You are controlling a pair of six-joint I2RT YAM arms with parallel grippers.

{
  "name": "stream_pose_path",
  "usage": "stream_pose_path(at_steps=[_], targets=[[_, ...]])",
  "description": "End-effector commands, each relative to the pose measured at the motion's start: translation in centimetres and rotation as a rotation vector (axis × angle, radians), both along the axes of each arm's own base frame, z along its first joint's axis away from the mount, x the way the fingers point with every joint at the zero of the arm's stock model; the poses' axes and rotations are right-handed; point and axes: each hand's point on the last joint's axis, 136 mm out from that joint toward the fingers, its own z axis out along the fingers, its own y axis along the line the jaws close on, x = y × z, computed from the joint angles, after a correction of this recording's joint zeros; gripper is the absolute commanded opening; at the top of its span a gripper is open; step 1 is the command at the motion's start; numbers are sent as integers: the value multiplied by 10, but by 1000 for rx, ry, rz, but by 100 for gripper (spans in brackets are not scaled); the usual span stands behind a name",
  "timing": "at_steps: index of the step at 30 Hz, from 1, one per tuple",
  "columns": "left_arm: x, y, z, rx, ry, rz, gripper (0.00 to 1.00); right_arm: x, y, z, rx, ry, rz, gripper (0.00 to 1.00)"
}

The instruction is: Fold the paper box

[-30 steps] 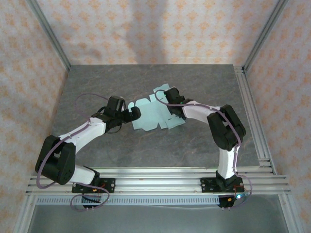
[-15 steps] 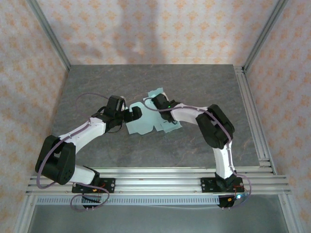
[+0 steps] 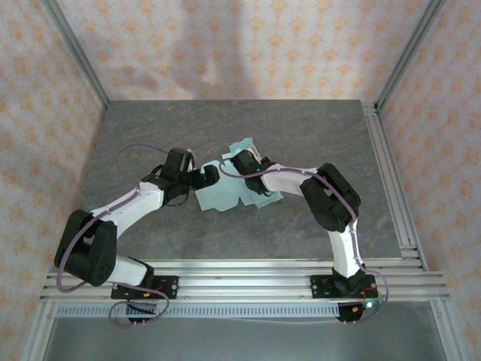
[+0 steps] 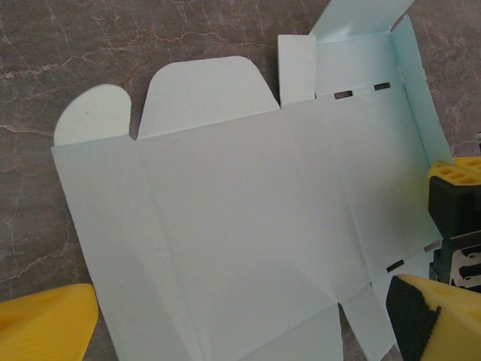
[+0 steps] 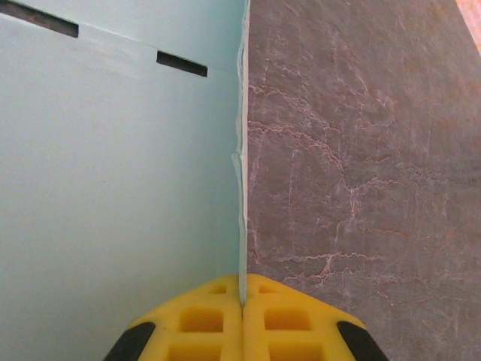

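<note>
right gripper [image 5: 242,299] clamped on raised edge panel of paper box [image 4: 225,218]; left gripper [image 4: 240,322] spread wide, straddling flat card on table [image 3: 150,128].

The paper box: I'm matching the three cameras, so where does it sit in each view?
Top external: paper box mid-table, between the left gripper and right gripper.
Left wrist: spread flat across most of the frame, one end panel raised.
Right wrist: left half, the raised panel up close.
Shared landmark: the right gripper shut on that raised panel's edge.
</note>
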Motion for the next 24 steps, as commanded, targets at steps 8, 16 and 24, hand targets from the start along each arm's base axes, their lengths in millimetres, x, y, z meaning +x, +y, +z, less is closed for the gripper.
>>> stream_pose_path(at_steps=[8,16,24], targets=[[5,5,9,33,-13,-3,100,-3,5,18,401,69,20,0],[2,11,7,79,13,5,100,-8,21,4,222,42,103,0],[3,8,4,58,17,10,100,3,15,16,155,-43,60,0]])
